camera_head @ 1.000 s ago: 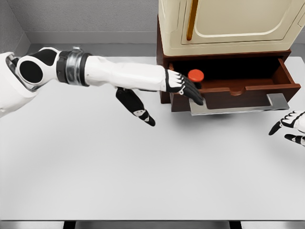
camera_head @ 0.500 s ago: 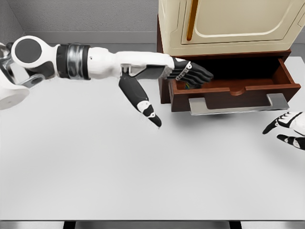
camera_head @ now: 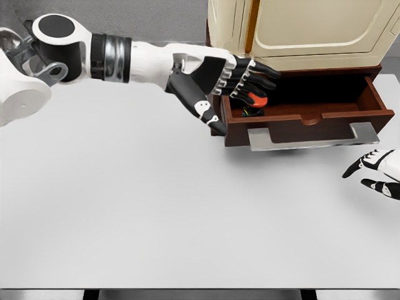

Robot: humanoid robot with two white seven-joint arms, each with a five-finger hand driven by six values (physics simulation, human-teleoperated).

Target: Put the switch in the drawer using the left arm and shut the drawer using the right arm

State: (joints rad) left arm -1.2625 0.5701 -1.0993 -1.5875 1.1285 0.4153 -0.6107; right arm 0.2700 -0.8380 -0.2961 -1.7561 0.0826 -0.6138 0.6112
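The switch (camera_head: 256, 100) sits inside the open drawer (camera_head: 312, 119), at its left end, roughly at 1 o'clock from the middle of the table (camera_head: 156, 206). So the first half of the task looks done or all but done: the red-topped switch lies in the drawer's cavity, partly hidden behind the left hand (camera_head: 240, 78). That hand hangs above the drawer's left corner with fingers spread and holding nothing; its fingertips reach toward 3 o'clock and its thumb hangs toward 5 o'clock over the drawer's front corner. Whether the hand touches the switch cannot be told, but the fingers do not wrap it.

What is left, judging from this, is to take the left arm clear of the drawer and then push the drawer shut. The drawer stands well out from the cabinet (camera_head: 300, 31), its grey handle (camera_head: 312, 136) facing 6 o'clock. The right hand (camera_head: 375, 169) rests at the table's right edge, near 3 o'clock, fingers loose and empty, just below the handle's right end.

The switch's red cap shows toward the top with a dark base below, so it seems to stand roughly upright, perhaps tilted; too much is hidden to fix its long axis.
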